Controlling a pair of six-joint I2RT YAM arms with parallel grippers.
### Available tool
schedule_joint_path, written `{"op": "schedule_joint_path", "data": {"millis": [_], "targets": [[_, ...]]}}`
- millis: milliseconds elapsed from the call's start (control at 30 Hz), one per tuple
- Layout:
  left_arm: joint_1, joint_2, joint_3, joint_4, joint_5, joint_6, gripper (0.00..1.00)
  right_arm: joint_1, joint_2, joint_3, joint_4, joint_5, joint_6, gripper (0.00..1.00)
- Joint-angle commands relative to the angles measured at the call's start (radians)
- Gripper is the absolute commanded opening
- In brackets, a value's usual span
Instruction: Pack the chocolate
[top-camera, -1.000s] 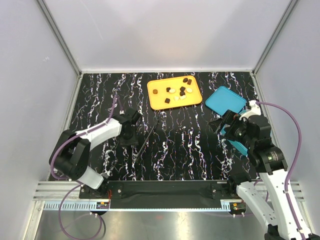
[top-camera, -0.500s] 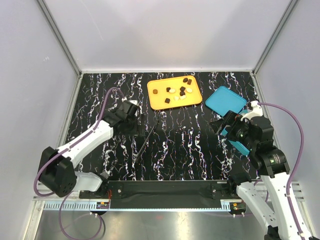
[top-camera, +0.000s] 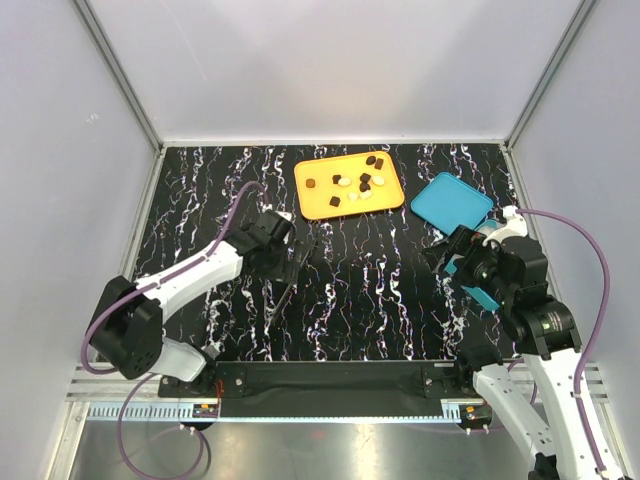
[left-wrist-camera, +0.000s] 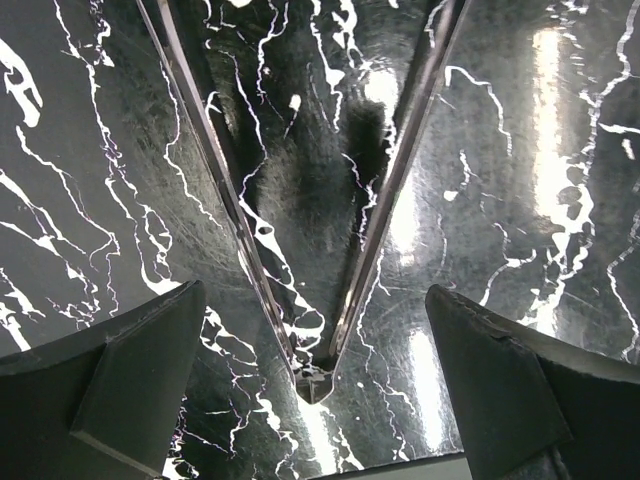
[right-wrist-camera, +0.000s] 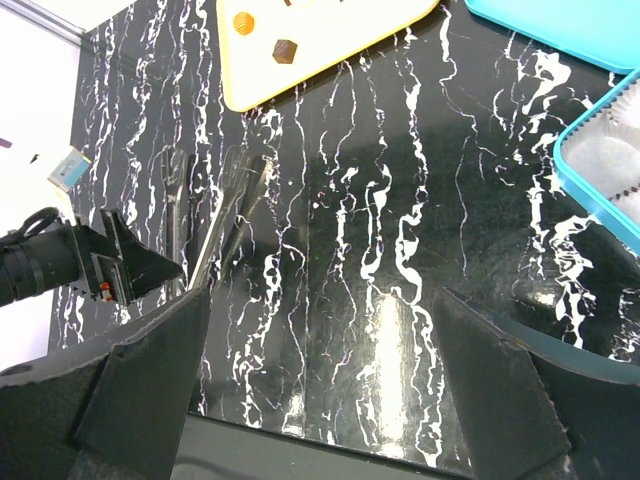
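The chocolate (top-camera: 357, 185), dark and cream pieces, lies scattered on the orange tray (top-camera: 318, 207) at the far middle of the counter (top-camera: 380, 300). The left jaws stand wide open, low over a pair of tongs (left-wrist-camera: 312, 385) lying flat, gripping nothing. The right jaws are also fully spread and empty, near the teal box (top-camera: 482, 297); a teal lid (top-camera: 452, 203) lies just right of the tray.

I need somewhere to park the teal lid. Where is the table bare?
Bare: far-left corner beside the orange tray; the middle between tongs and teal box. Crowded: the right side, with lid, box and right gripper; also the tongs under the left gripper.
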Motion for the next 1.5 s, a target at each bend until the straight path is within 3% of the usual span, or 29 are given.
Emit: {"op": "schedule_joint_path", "data": {"millis": [0, 333, 767, 1233, 1467], "targets": [[0.000, 0.035, 0.011, 0.029, -0.008, -0.006, 0.99, 0.004, -0.012, 0.036, -0.004, 0.028, -0.023, 1.00], [-0.003, 0.061, -0.076, 0.143, 0.021, -0.015, 0.99, 0.004, -0.006, 0.045, -0.018, 0.041, -0.038, 1.00], [-0.003, 0.130, -0.073, 0.181, -0.019, -0.039, 0.96, 0.004, 0.003, 0.034, -0.004, 0.032, -0.027, 1.00], [-0.003, 0.214, -0.055, 0.172, -0.054, -0.063, 0.93, 0.003, 0.008, 0.027, 0.000, 0.045, -0.035, 1.00], [-0.003, 0.227, -0.049, 0.155, -0.046, -0.050, 0.87, 0.006, 0.014, 0.023, 0.008, 0.040, -0.034, 1.00]]}}
